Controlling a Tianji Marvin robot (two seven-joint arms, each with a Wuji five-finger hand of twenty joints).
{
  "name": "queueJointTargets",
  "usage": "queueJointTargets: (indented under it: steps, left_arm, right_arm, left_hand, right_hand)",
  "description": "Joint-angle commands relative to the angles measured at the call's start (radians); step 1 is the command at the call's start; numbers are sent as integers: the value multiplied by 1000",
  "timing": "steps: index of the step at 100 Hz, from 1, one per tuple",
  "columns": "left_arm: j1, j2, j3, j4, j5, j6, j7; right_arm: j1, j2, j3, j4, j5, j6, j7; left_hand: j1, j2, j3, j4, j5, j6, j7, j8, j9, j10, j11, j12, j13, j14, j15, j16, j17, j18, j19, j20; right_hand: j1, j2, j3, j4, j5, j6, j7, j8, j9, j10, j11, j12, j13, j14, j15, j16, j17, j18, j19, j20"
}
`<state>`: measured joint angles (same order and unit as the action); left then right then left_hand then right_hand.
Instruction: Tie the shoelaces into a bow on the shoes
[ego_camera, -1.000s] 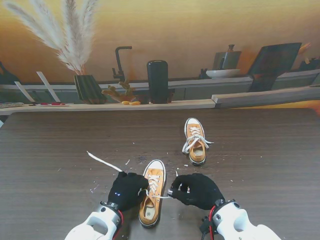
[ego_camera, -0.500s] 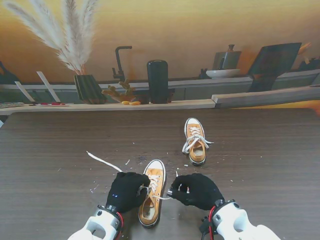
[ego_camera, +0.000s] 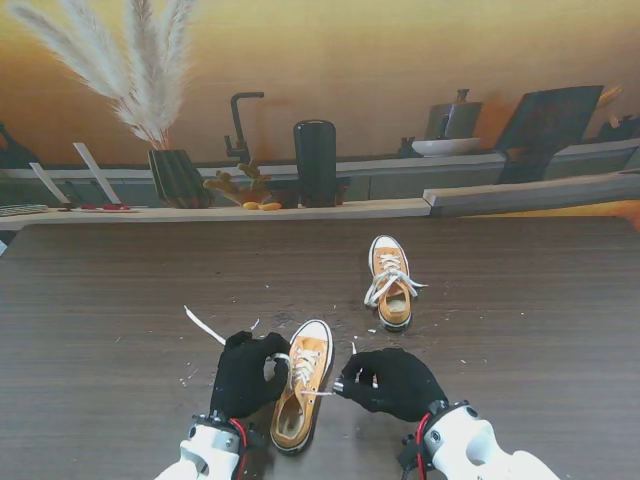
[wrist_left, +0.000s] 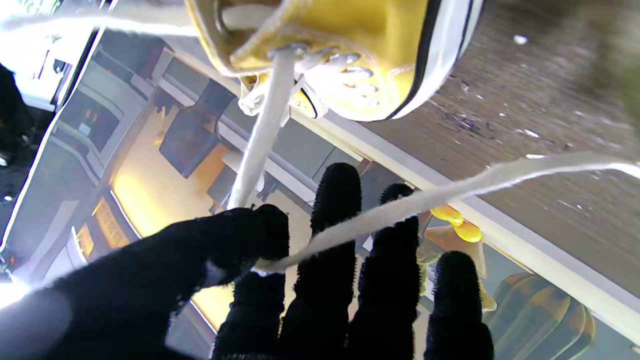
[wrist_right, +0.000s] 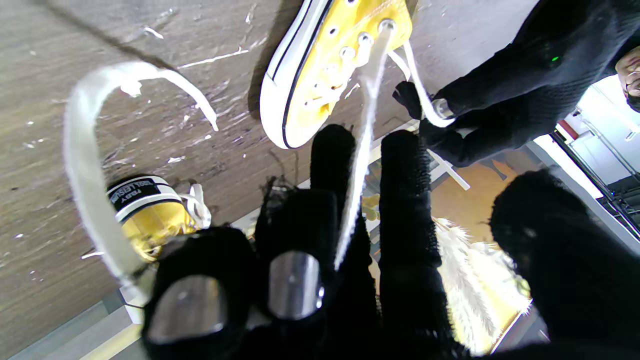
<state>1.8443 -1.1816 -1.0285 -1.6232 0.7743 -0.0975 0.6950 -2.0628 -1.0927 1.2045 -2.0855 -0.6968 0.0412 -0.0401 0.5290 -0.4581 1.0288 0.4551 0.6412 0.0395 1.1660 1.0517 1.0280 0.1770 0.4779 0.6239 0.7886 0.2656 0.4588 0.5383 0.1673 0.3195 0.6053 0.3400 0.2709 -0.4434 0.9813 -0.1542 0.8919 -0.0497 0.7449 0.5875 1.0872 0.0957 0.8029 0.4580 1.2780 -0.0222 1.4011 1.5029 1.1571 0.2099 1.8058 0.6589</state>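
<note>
Near shoe (ego_camera: 300, 385): I see it on the tabletop (ego_camera: 120, 300), between my hands, toe pointing away from me.
Left hand (ego_camera: 248, 372): thumb and fingers pinch one lace (wrist_left: 260, 145) running taut from the eyelets.
Right hand (ego_camera: 392, 381): closed on the other lace (wrist_right: 361, 150).
Far shoe (ego_camera: 391, 283): farther from me, to the right, laces tied in a bow.

A staged kitchen set rather than a real one: across the top of the stand view runs a printed backdrop (ego_camera: 330, 60) of a counter with a black tap (ego_camera: 240, 125), bowl (ego_camera: 443, 146) and pampas grass (ego_camera: 130, 60) in a vase. In front lies a dark wood table (ego_camera: 100, 300), littered with white scraps.
</note>
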Motion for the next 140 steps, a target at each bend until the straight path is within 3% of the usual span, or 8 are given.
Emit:
queueJointTargets:
  steps: [1,41,70,78,92,101,113,140]
  left_arm:
    - [-21,-15,5,11,-22,-21,-10]
    - [-84,-83,12,130,-335,-229,-39]
    - [-65,-84,-6,100,-411,-232,-92]
    - [-51,-77,-16,79,-388,-205,-90]
    - [-13,-59,-49,21,-315,-155,-95]
    - [9,-51,-70,-12,-279,-145,-90]
    - [47,-36,-103,-70,-247,-130,-119]
    - [79,-23,-138,-137,-279,-178,-203]
  right_arm:
    - [-3,2,-2,0,2,-1,18]
    - [0,3,-11,-2,1,12,21]
    - [0,1,-13,0,8,10,15]
    - [-3,1,-9,-1,9,9,13]
    - [-10,0,0,-6,8,5,9]
    - [-13,-5,1,-10,28,-1,-6]
    - [-13,-12,1,-14,87,-14,-20]
    - [-5,-28,2,-31,253,-50,-36]
  left_hand:
    - [-13,-30,80,28,63,-29,96,34,45,13,4,-11,48,4,-5,-31,-20,6,-35,-33]
    - [-8,-32,58,67,60,38,130,50,127,61,707,343,221,-39,417,127,187,69,261,81]
    - [26,-93,61,5,106,48,95,8,265,-43,892,395,426,-64,770,145,460,159,651,268]
    - [-6,-70,50,8,108,-5,57,25,272,-108,890,418,483,-102,909,133,731,232,915,252]
    - [14,-25,-47,-48,44,-79,-24,-3,208,-175,800,434,487,-244,1139,140,908,-75,1367,264]
    - [104,-31,-152,-201,21,-99,-143,-182,165,-175,683,409,487,-359,1221,138,939,-298,1488,367]
    - [112,50,-441,-273,-20,-106,-269,-329,96,-181,581,395,487,-381,1222,136,944,-362,1489,380]
    - [135,74,-618,-270,45,-75,-512,-535,186,-265,687,381,488,-429,1275,136,950,-365,1489,449]
  right_hand:
    - [-50,21,32,15,18,6,-11,17,32,20,-6,-9,22,10,19,-8,23,4,178,-11]
    - [-42,29,33,13,20,12,-16,16,40,24,-7,-9,22,12,26,-26,21,10,171,-11]
    - [-42,31,33,12,22,12,-17,16,44,24,-7,-9,22,10,33,-35,21,13,170,-9]
    - [-43,29,33,11,24,13,-16,16,48,24,-6,-9,23,0,43,-36,21,14,172,-7]
    - [-53,21,37,13,24,8,-17,16,51,17,10,0,28,-66,89,-36,27,-22,198,13]
    - [-52,13,35,15,14,8,-18,16,35,14,23,10,28,-91,102,-32,30,-39,206,17]
    - [-45,10,24,16,-11,10,-21,17,-4,15,34,19,27,-96,103,-29,30,-47,208,16]
    - [-31,1,16,17,-54,15,-18,16,-52,23,43,18,22,-58,68,-9,24,-6,179,-3]
